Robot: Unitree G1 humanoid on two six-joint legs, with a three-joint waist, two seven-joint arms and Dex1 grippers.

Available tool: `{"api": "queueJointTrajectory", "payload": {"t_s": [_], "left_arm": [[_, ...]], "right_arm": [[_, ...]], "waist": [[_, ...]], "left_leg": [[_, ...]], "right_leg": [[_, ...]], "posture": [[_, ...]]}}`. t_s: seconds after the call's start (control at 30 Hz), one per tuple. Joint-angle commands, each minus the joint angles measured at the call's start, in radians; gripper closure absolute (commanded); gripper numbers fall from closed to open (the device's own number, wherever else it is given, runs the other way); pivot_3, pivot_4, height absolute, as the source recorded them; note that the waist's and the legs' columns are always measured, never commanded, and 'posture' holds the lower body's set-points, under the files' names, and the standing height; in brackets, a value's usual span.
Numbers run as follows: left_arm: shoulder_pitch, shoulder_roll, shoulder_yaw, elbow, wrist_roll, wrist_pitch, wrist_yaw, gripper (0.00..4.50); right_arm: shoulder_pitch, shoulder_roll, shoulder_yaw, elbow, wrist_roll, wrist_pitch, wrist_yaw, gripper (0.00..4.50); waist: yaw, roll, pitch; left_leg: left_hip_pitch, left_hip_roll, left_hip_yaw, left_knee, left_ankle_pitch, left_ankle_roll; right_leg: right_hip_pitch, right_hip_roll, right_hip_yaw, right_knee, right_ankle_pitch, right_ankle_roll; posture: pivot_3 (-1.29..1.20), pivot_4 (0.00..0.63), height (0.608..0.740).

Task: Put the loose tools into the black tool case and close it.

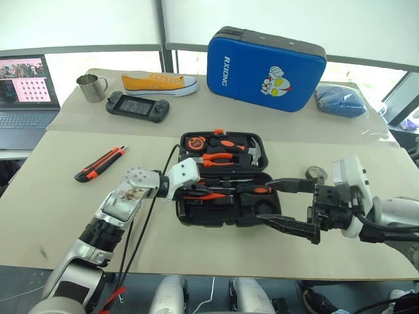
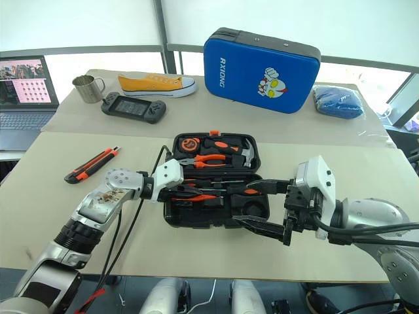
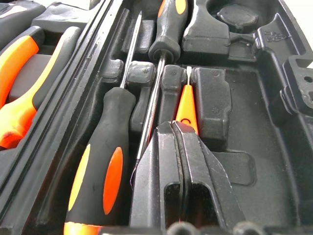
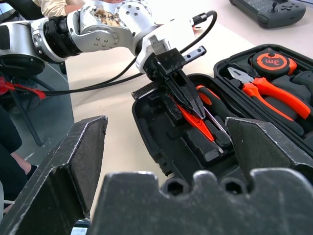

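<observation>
The black tool case (image 1: 190,212) lies open at the table's middle. My left gripper (image 1: 219,192) reaches into its near half from the left, shut beside the slim orange screwdriver (image 3: 186,105), whose tip pokes out past the fingertips in a moulded slot. Two black-and-orange screwdrivers (image 3: 103,176) (image 3: 169,24) lie in slots beside it. The orange-and-black utility knife (image 1: 99,164) lies on the table left of the case. A small dark roll (image 1: 315,173) sits right of the case, partly hidden. My right gripper (image 1: 265,203) hangs open over the case's right end, holding nothing.
The case's far half holds orange-handled pliers (image 1: 219,157), a hammer (image 1: 256,152) and a tape measure (image 1: 195,141). Behind stand a blue cartoon case (image 1: 265,60), a yellow shoe (image 1: 159,82), a game controller (image 1: 137,104), a metal mug (image 1: 91,87), a blue cloth (image 1: 339,100), a laptop (image 1: 26,91).
</observation>
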State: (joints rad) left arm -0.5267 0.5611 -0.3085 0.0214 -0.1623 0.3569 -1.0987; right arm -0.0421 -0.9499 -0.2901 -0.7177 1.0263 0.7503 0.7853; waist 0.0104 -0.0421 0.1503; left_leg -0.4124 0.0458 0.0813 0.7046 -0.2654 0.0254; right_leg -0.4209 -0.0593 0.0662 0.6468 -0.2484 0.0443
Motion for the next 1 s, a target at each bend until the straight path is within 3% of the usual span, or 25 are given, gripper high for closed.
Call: {"api": "queueJointTrajectory", "payload": {"t_s": [0.03,0.07,0.1,0.13,0.27,0.37,0.47,0.6,0.73,0.83,1.0], "left_arm": [[0.036,0.052,0.071,-0.086,-0.04,0.065,0.003,4.43],[0.048,0.072,0.115,-0.124,-0.07,0.113,0.012,4.43],[0.06,0.092,0.158,-0.16,-0.101,0.158,0.02,3.93],[0.08,0.119,0.213,-0.202,-0.14,0.207,0.025,3.77],[0.16,0.191,0.371,-0.319,-0.231,0.318,0.063,2.4],[0.35,0.276,0.621,-0.378,-0.248,0.373,0.093,1.2],[0.539,0.333,0.793,-0.324,-0.18,0.301,0.113,0.07],[0.672,0.367,0.922,-0.188,-0.13,0.188,0.121,0.07],[0.669,0.42,0.946,-0.098,-0.13,0.143,0.102,0.07],[0.595,0.491,0.882,-0.004,-0.115,0.102,0.073,0.07],[0.298,0.588,0.631,0.261,-0.027,0.015,0.012,0.07]], "right_arm": [[-0.031,-0.011,-0.006,-0.004,0.007,-0.005,0.011,0.0],[-0.041,-0.011,0.002,0.0,0.001,-0.008,0.017,0.0],[-0.05,-0.01,0.009,0.005,-0.006,-0.012,0.024,0.0],[-0.065,-0.008,0.021,0.015,-0.015,-0.017,0.03,0.0],[-0.119,0.003,0.058,0.052,-0.045,-0.031,0.054,0.0],[-0.206,0.02,0.125,0.097,-0.092,-0.059,0.105,0.0],[-0.284,0.042,0.177,0.143,-0.124,-0.078,0.153,0.0],[-0.353,0.068,0.222,0.205,-0.155,-0.086,0.204,0.0],[-0.38,0.079,0.249,0.239,-0.187,-0.096,0.25,0.0],[-0.387,0.092,0.252,0.239,-0.194,-0.092,0.258,0.0],[-0.369,0.102,0.239,0.204,-0.18,-0.075,0.248,0.0]], "waist": [[-0.004,0.0,0.0],[-0.006,0.0,0.0],[-0.009,0.0,0.0],[-0.011,0.0,0.0],[-0.018,0.0,0.0],[-0.024,0.0,0.0],[-0.039,0.0,0.0],[-0.021,0.0,0.001],[0.001,-0.001,0.001],[0.005,-0.001,0.0],[0.001,-0.001,0.001]], "left_leg": [[0.0,0.0,0.0,0.0,0.0,0.0],[0.0,0.001,0.0,0.0,0.0,0.0],[0.0,0.001,0.0,0.0,0.0,0.0],[0.0,0.001,0.0,-0.001,0.0,0.0],[0.0,0.003,0.0,-0.001,0.0,0.0],[0.0,0.003,0.0,-0.002,0.0,0.0],[0.004,0.003,0.002,-0.006,0.0,0.0],[0.007,0.003,0.003,-0.01,0.0,-0.001],[0.006,0.003,0.004,-0.009,0.001,-0.002],[0.006,0.003,0.004,-0.009,0.001,-0.002],[0.006,0.002,0.008,-0.01,0.001,-0.003]], "right_leg": [[0.0,0.0,0.0,0.0,0.0,0.0],[-0.001,0.0,0.0,0.0,0.0,0.0],[-0.001,0.001,0.0,0.0,0.0,0.0],[-0.001,0.001,0.0,0.0,0.0,0.0],[-0.002,0.0,0.0,0.0,0.0,0.0],[-0.001,-0.001,0.0,0.0,0.0,0.0],[-0.002,0.0,0.002,-0.001,0.0,-0.001],[-0.001,0.0,0.001,0.0,-0.002,-0.004],[-0.001,-0.003,-0.001,-0.001,-0.001,-0.004],[-0.001,-0.003,-0.002,-0.001,-0.001,-0.004],[-0.002,-0.002,-0.002,0.0,-0.001,-0.005]], "posture": [[0.0,0.15,0.74],[0.0,0.15,0.74],[0.0,0.15,0.74],[0.0,0.15,0.74],[0.0,0.15,0.74],[0.0,0.15,0.74],[0.0,0.15,0.74],[0.0,0.15,0.74],[0.0,0.15,0.74],[0.0,0.15,0.74],[0.0,0.15,0.74]]}}
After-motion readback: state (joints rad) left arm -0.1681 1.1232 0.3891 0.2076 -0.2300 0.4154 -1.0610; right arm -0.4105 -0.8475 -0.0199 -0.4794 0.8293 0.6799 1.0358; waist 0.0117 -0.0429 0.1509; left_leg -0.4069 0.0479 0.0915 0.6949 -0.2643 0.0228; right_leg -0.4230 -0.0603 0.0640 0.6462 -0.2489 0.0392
